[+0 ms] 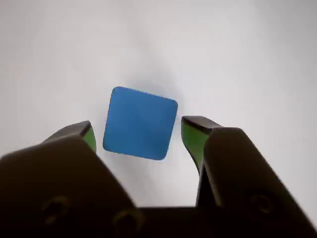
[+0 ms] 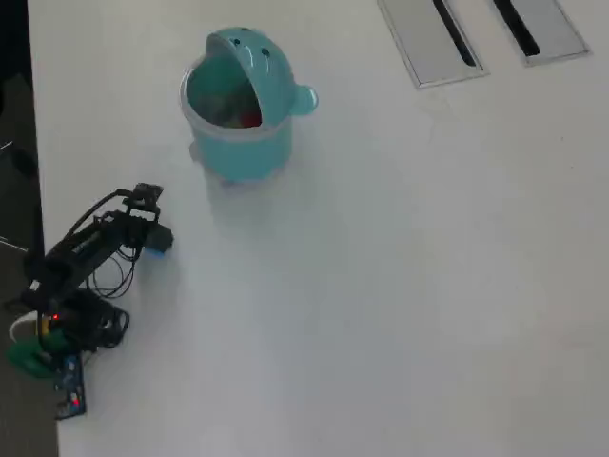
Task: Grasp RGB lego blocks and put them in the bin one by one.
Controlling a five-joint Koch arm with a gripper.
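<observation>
The blue lego block (image 1: 141, 124) lies on the white table, turned a little, between my gripper's (image 1: 138, 124) two green-padded fingers (image 1: 194, 139). The jaws are open, with a narrow gap on each side of the block. In the overhead view the gripper (image 2: 157, 238) is at the left of the table with the blue block (image 2: 161, 247) at its tip. The round teal bin (image 2: 243, 143) with its domed hood stands above and to the right of it. A red block (image 2: 250, 119) shows inside the bin. I cannot make out the yellow-green block.
The arm's base and cables (image 2: 57, 324) sit at the table's left edge (image 2: 38, 190). Two grey slotted panels (image 2: 433, 43) are set in the table at the far right top. White tabletop (image 2: 381, 286) spreads right of the arm.
</observation>
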